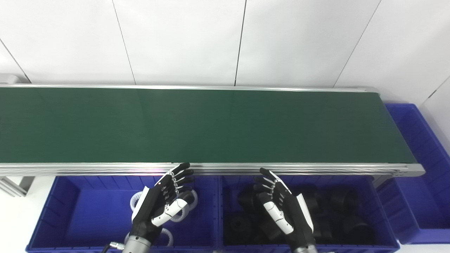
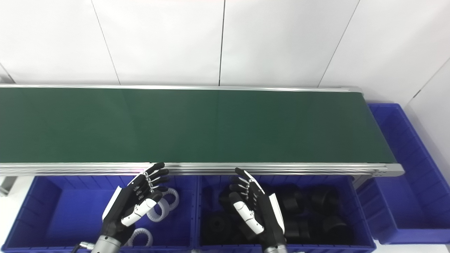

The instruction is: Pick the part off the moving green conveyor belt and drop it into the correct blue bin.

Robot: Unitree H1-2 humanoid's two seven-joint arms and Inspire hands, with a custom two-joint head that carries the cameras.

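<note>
The green conveyor belt [image 1: 197, 123] runs across the view and carries no part. My left hand [image 1: 161, 202] is open and empty, hovering over the left blue bin [image 1: 70, 203], which holds a few white ring parts [image 2: 165, 207]. My right hand [image 1: 281, 207] is open and empty over the middle blue bin [image 1: 378, 214], which holds several black round parts [image 1: 341, 200]. Both hands have their fingertips near the belt's front rail.
A third blue bin [image 1: 422, 168] stands at the belt's right end. The belt's aluminium front rail [image 1: 316, 168] runs just beyond my fingertips. A white panelled wall [image 1: 225, 38] stands behind the belt.
</note>
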